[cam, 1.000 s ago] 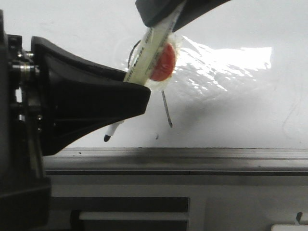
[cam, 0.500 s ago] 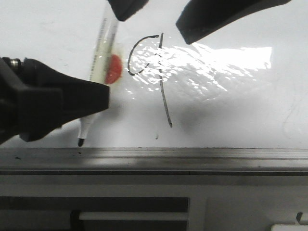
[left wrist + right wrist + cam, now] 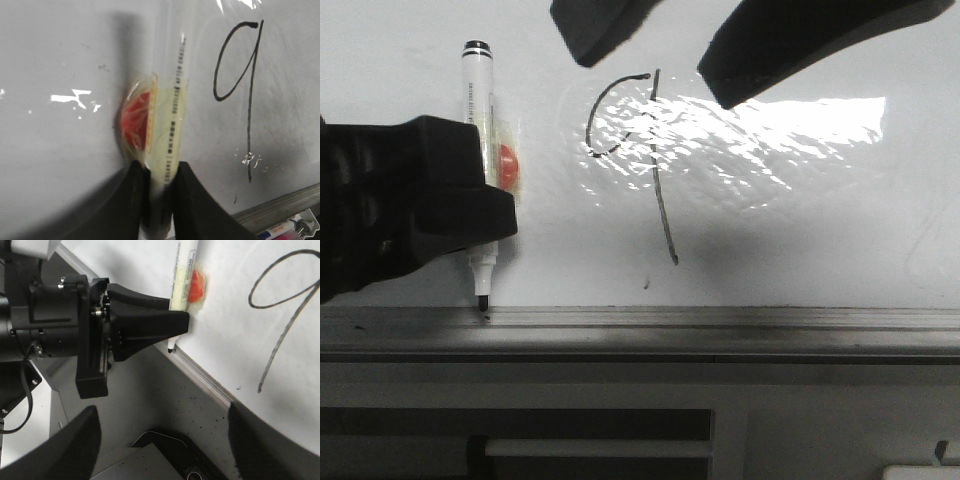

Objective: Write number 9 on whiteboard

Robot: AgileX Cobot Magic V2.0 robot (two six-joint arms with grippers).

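Note:
The number 9 [image 3: 663,205] is drawn in thin black marker on the whiteboard [image 3: 800,230], partly over a shiny wrinkled patch. It also shows in the left wrist view [image 3: 251,100] and the right wrist view [image 3: 285,335]. My left gripper [image 3: 490,215] is shut on a white marker [image 3: 475,95] with a red taped patch [image 3: 507,165]. The marker stands upright left of the 9, tip down at the ledge [image 3: 720,325]. The grip shows in the left wrist view [image 3: 161,172]. My right gripper [image 3: 655,75] is open and empty above the 9.
A grey metal ledge [image 3: 280,205] runs along the board's lower edge, with another marker [image 3: 280,231] beyond it. A grey panel [image 3: 820,420] lies under the ledge. A dark tray-like object [image 3: 165,450] sits on the grey surface between my right fingers [image 3: 65,445].
My left gripper has moved left and down with the marker, away from the 9. The marker has turned upright, tip down at the ledge. The 9 is now uncovered.

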